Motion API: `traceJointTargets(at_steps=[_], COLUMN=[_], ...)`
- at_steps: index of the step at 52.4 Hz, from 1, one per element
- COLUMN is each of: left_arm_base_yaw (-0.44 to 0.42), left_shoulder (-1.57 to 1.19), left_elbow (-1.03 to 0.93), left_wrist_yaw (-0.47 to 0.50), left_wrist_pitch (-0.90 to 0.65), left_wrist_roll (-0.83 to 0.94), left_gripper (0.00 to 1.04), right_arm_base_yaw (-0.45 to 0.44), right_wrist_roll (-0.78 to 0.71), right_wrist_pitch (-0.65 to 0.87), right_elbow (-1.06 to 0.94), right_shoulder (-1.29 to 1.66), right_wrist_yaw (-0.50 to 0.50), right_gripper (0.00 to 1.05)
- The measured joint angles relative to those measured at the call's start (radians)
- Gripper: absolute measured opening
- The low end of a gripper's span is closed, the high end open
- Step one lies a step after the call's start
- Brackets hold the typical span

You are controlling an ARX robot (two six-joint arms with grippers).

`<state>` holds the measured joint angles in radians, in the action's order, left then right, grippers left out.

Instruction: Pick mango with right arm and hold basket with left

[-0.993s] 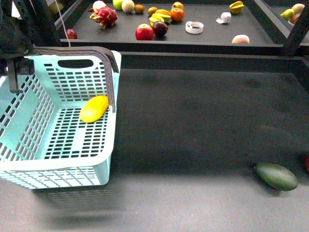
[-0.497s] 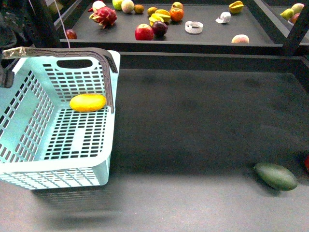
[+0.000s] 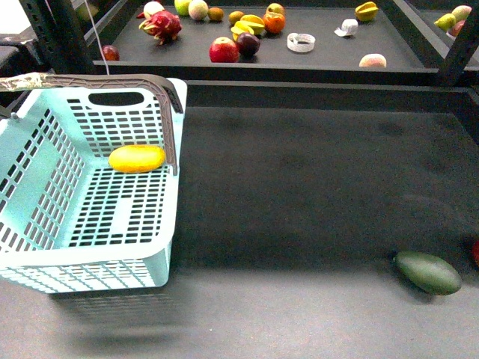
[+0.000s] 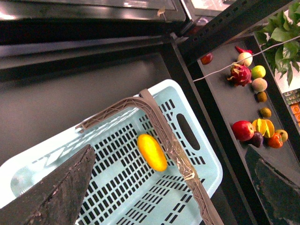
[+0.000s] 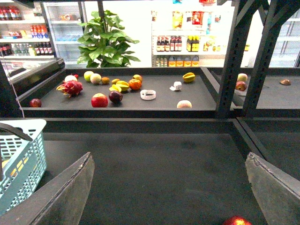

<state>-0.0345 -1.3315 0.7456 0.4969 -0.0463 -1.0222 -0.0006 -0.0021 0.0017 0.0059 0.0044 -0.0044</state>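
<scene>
The mango (image 3: 136, 158) is lying on its side on the slotted floor of the basket (image 3: 45, 258), toward the basket's far end wall, just beneath the oval cut-out and close to the upright leg of the grey-brown handle (image 3: 169, 120) that is arching over it. The basket is sitting on the dark tabletop (image 3: 314, 187) and is touching no fruit outside it.

In the left wrist view the left hand (image 4: 161, 187) is hovering above the basket with its two fingers (image 4: 51, 192) spread wide apart, clamping nothing; the mango (image 4: 152, 152) is showing between them, down inside the basket (image 4: 206, 164), beside the raised handle (image 4: 164, 131), well apart from the fingers.

In the right wrist view the right hand (image 5: 168, 187) is likewise standing open and empty, its fingers (image 5: 61, 197) wide apart over bare tabletop. Only a corner of the basket (image 5: 23, 159) is showing there, and only a bit of the mango is visible in that view, at the left edge.

A dark green fruit (image 3: 428, 272) is lying on the tabletop well away from the basket. Beyond the basket, a shelf (image 3: 322, 56) is carrying assorted fruit, among it a dragon fruit (image 3: 162, 25) and a red apple (image 3: 224, 50).
</scene>
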Motion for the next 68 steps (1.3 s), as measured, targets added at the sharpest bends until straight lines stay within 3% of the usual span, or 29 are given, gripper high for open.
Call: traceJointTargets(at_steps=[9, 32, 34, 35, 37, 40, 47, 58, 68], left_arm_base_yaw=[0.023, 0.025, 0.005, -0.011, -0.023, -0.022, 0.03, 0.033, 0.033], left_shoulder=[0.13, 0.137, 0.14, 0.146, 0.157, 0.186, 0.282, 0.389, 0.49], left_elbow=[-0.076, -0.08, -0.12, -0.172, -0.261, -0.356, -0.452, -0.56, -0.619], left_wrist_yaw=[0.02, 0.017, -0.104, -0.232, -0.398, -0.53, -0.5, -0.499, -0.497], left_wrist_pitch=[-0.022, -0.023, -0.131, -0.267, -0.466, -0.644, -0.713, -0.703, -0.662], left_wrist_roll=[0.076, 0.106, 0.183, 0.275, 0.451, 0.7, 0.926, 0.997, 1.006], left_gripper=[0.97, 0.97, 0.92, 0.86, 0.78, 0.65, 0.4, 0.03, 0.02], right_arm_base_yaw=[0.0, 0.0, 0.0, 0.0, 0.0, 0.0, 0.0, 0.0, 0.0], right_wrist_roll=[0.0, 0.0, 0.0, 0.0, 0.0, 0.0, 0.0, 0.0, 0.0], right_wrist_pitch=[0.0, 0.0, 0.0, 0.0, 0.0, 0.0, 0.0, 0.0, 0.0], right_elbow=[0.0, 0.0, 0.0, 0.0, 0.0, 0.0, 0.0, 0.0, 0.0], right_shoulder=[0.0, 0.0, 0.0, 0.0, 0.0, 0.0, 0.0, 0.0, 0.0], right_wrist_yaw=[0.0, 0.0, 0.0, 0.0, 0.0, 0.0, 0.0, 0.0, 0.0], right_gripper=[0.96, 0.96, 0.96, 0.96, 0.96, 0.96, 0.96, 0.96, 0.96])
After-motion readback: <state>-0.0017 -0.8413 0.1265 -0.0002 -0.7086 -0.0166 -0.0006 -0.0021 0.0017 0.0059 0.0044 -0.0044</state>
